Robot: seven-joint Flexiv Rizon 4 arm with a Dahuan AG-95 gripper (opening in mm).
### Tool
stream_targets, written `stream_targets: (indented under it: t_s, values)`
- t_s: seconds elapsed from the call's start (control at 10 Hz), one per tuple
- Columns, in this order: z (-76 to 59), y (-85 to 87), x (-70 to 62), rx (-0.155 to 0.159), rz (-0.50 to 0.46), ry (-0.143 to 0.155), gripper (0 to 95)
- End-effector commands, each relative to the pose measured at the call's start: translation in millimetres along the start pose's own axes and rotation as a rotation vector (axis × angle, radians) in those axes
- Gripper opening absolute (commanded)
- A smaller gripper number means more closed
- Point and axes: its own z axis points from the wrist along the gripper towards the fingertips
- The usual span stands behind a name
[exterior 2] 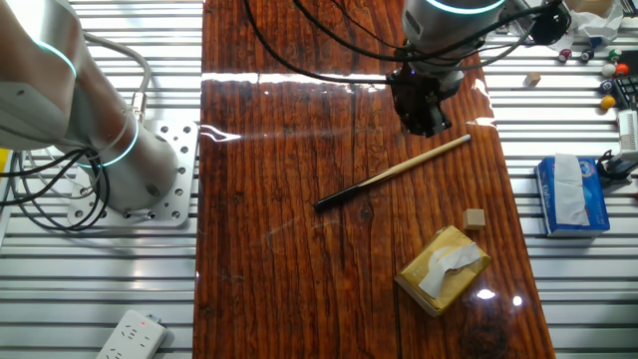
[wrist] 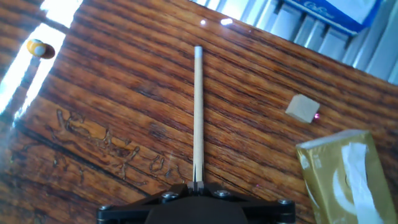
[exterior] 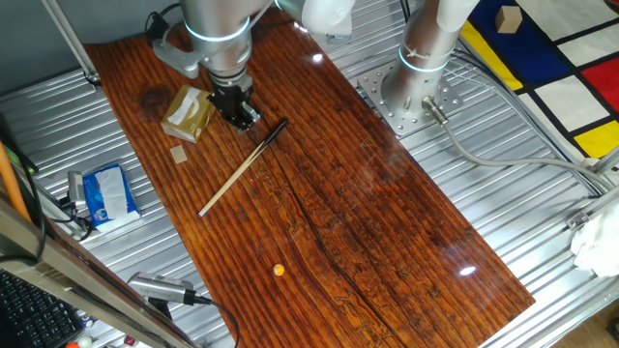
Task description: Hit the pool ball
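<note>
The pool ball (exterior: 279,271) is a tiny orange-yellow ball lying alone on the wooden table (exterior: 387,222), near its front edge. It also shows at the top left of the hand view (wrist: 36,48) and is out of the other fixed view. A thin cue stick (exterior: 242,166) with a dark butt lies flat on the wood, its pale tip toward the ball; it also shows in the other views (exterior 2: 394,173) (wrist: 198,112). My gripper (exterior: 244,116) hovers above the stick's butt end without touching it. Its fingers stand close together and hold nothing.
A gold tissue box (exterior: 188,113) and a small tan wooden cube (exterior: 179,155) lie just beside the gripper. A blue tissue pack (exterior: 108,193) sits off the table's left edge. The arm's base plate (exterior: 406,97) stands at the right.
</note>
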Motion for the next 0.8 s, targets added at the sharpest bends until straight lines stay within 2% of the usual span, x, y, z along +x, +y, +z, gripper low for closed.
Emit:
stream_targets:
  t_s: [0.1,0.2,0.3,0.7,0.8]
  values:
    - [0.3,0.8,0.6,0.009,-0.141,0.025,0.0]
    - [0.4,1.1,1.0,0.010,-0.190,0.025,0.0]
    - [0.4,1.1,1.0,0.015,-0.201,0.029,0.0]
    - [1.9,0.8,1.1,0.018,-0.192,0.036,0.0]
    - [8.6,-0.5,1.4,0.019,-0.180,0.036,0.0]
